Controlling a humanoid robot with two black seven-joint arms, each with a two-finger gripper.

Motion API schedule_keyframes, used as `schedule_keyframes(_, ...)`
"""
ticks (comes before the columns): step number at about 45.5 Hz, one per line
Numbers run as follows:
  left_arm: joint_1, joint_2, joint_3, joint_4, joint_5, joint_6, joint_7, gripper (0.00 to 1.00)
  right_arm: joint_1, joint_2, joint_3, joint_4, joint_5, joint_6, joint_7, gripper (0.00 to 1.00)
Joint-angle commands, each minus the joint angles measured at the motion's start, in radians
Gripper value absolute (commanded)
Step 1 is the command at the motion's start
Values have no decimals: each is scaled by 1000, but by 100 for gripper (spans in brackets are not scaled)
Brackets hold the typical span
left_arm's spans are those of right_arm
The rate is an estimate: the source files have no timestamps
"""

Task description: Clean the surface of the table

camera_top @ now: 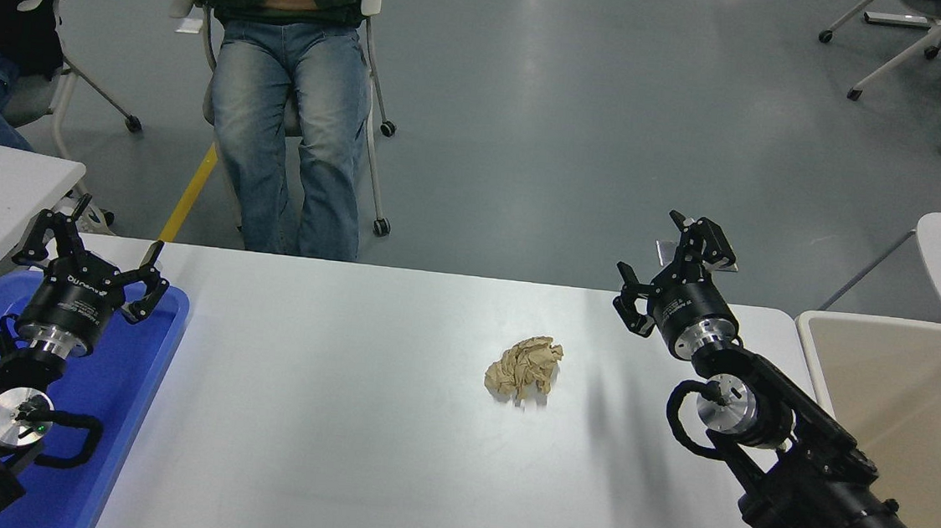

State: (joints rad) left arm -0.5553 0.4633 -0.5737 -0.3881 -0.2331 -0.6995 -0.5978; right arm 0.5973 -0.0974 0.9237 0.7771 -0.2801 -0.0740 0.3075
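The white table (pixel 357 423) fills the lower half of the view. A beige bin (pixel 913 400) sits at its right end, a blue tray (pixel 137 389) at its left. The right gripper (pixel 672 263) hovers wide open and empty; the left gripper (pixel 89 255), also open, hangs over the tray. A crumpled paper ball (pixel 524 368) lies mid-table.

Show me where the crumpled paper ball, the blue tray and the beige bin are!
crumpled paper ball (pixel 524 370), head view, middle of the wad.
blue tray (pixel 146 356), head view, bare right part of its floor.
beige bin (pixel 898 382), head view, inner wall.
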Motion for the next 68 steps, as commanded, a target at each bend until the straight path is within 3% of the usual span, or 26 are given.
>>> schedule_keyframes(1,0,0,0,0,0,0,1,100,-2,8,6,-19,4,-3,24,100)
schedule_keyframes(16,0,0,0,0,0,0,0,100,5,-2,-106,-10,-37,7,22,100)
schedule_keyframes(28,0,0,0,0,0,0,0,100,76,-33,-394,-1,-312,-12,-2,100)
schedule_keyframes(37,0,0,0,0,0,0,1,100,220,-68,-713,-4,-327,-16,-125,100)
schedule_keyframes(41,0,0,0,0,0,0,1,100,297,-73,-845,-4,-324,-12,-227,100)
schedule_keyframes(53,0,0,0,0,0,0,1,100,453,-65,-957,-1,-275,39,-490,100)
schedule_keyframes(68,0,0,0,0,0,0,1,100,637,56,-1209,-21,-202,114,-590,100)
